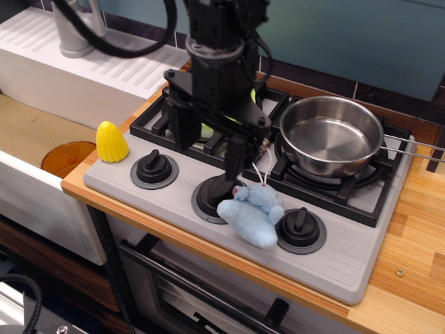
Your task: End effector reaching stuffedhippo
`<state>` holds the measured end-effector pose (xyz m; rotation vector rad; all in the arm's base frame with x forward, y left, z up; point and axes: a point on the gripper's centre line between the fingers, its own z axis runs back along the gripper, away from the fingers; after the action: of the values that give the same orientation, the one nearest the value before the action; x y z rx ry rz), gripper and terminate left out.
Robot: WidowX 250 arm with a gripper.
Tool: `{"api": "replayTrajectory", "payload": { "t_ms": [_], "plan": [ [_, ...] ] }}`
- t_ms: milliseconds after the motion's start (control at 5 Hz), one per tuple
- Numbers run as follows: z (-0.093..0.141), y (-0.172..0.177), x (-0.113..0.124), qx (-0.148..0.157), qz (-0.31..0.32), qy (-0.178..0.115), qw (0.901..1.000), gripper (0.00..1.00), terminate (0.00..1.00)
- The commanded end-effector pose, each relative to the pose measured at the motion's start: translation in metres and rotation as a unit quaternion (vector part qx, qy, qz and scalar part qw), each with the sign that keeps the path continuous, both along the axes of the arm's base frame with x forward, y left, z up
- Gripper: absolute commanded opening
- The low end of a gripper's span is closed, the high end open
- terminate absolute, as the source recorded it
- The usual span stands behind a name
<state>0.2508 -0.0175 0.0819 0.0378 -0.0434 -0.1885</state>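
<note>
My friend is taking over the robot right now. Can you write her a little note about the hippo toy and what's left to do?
Tool: open and empty, fingers spread, hanging low over the stove front, just left of and behind the hippo.
Blue stuffed hippo: lying on the stove's knob panel between the middle knob and the right knob, untouched.
Done: the tool is close to the toy.
Left: bring it right, over the hippo, and lower onto it.

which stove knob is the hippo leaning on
The right knob: the hippo rests against its left edge. The middle knob sits beside the hippo; the left knob stands apart.
</note>
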Motion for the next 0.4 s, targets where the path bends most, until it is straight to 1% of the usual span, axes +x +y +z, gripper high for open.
{"api": "replayTrajectory", "payload": {
  "t_ms": [0,200],
  "plan": [
    [0.002,-0.033,0.0,-0.008,-0.003,-0.037,0.9993,1.0,0.0],
    [-0.007,-0.048,0.001,-0.015,-0.004,-0.044,0.9989,1.0,0.0]
  ]
}}
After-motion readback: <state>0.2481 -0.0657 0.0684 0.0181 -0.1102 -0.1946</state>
